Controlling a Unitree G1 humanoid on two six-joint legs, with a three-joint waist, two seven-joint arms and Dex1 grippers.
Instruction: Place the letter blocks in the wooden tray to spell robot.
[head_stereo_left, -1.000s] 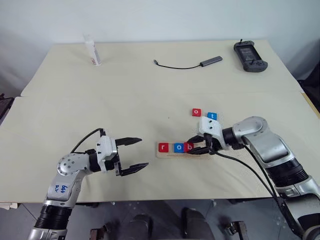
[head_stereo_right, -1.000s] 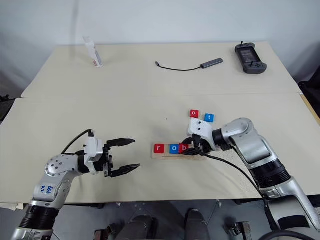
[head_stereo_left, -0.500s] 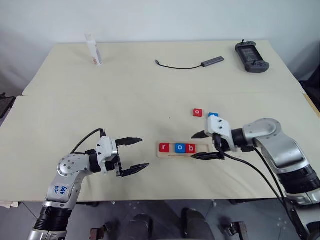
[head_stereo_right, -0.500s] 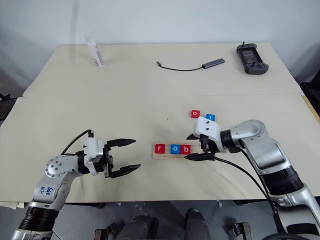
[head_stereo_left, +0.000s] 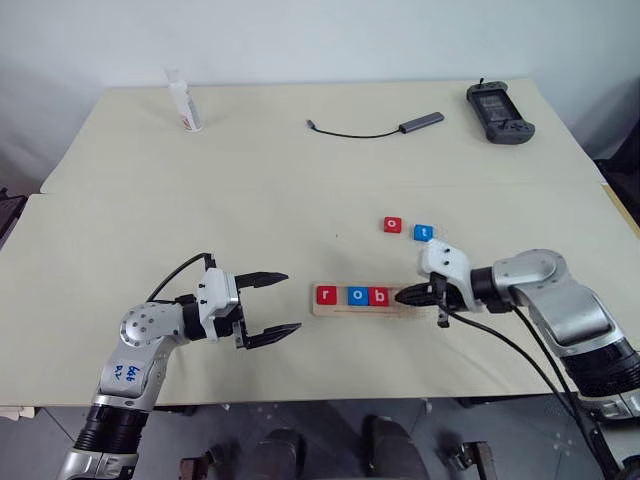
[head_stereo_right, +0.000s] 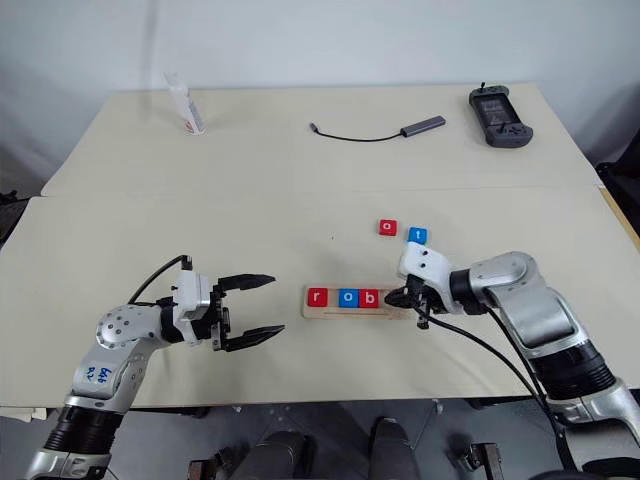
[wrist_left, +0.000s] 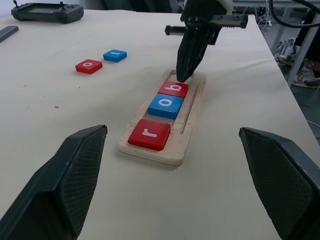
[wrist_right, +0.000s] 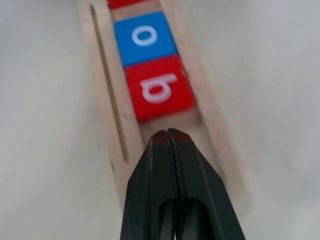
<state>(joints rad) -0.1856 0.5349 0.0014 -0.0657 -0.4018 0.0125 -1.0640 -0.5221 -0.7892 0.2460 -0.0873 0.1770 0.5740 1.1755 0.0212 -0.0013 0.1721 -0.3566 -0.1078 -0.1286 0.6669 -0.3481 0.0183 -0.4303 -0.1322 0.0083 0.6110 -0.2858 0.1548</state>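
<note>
Right fingers (wrist_right: 169, 137) closed, withdrawn behind b block (wrist_right: 158, 88).

The wooden tray (wrist_left: 192, 114) just ahead of the right hand (wrist_right: 168, 134) is pale, unvarnished-looking wood with faint grain and a matt face. The letter blocks (wrist_left: 165, 105) in it, right before that hand's tip, look like smooth painted or plastic tiles with a slight sheen, red and blue, lettered in white. The right hand's fingers (wrist_right: 190, 175) are black, smooth and semi-gloss, like moulded plastic. The left hand's fingers (wrist_left: 70, 175) carry finely cross-hatched, matt black pads. The worktop (head_stereo_left: 250, 180) under both hands is a matt, cream surface, smooth, with small dark specks.
</note>
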